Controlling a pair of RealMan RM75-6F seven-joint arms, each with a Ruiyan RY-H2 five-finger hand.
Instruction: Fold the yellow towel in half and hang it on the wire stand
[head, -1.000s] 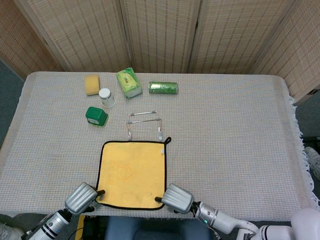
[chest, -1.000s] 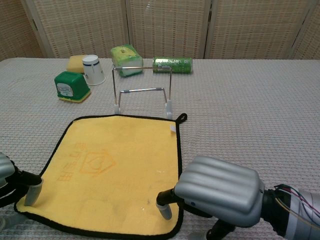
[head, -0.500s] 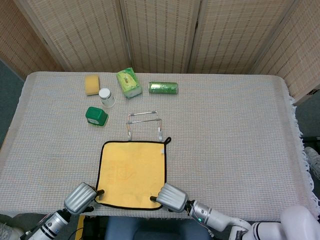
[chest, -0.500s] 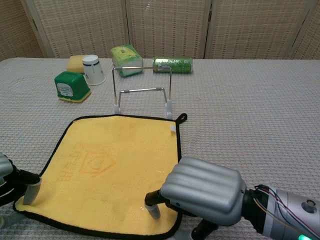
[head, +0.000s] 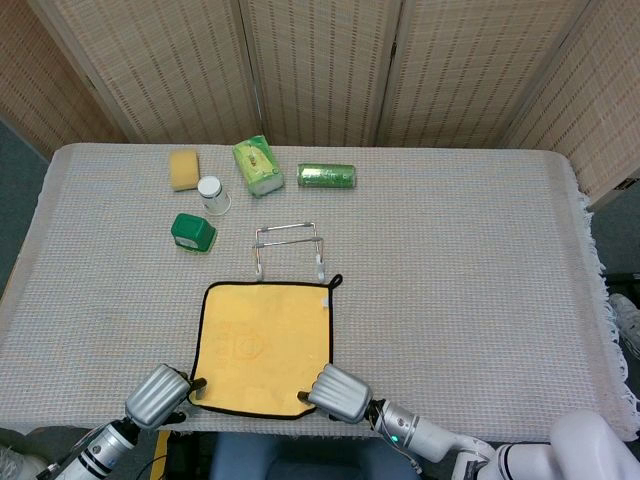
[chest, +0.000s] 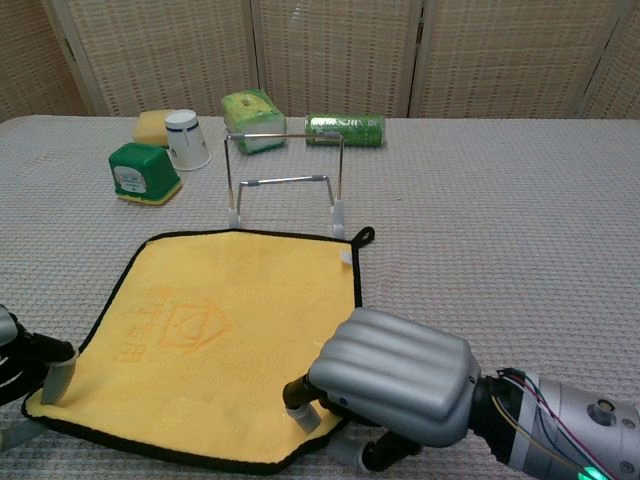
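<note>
The towel lies flat on the table, spread away from the fingers toward the stand just past its far edge — soft, light cloth, likely to sag, best taken at the near corners. It is nearly square, hanging loop at the far right corner. Right hand and left hand each pinch a near corner.

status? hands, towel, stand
Left hand and right hand each pinching a near corner of the yellow towel. Towel flat, unfolded. Wire stand bare, just beyond the towel's far edge, path clear.
</note>
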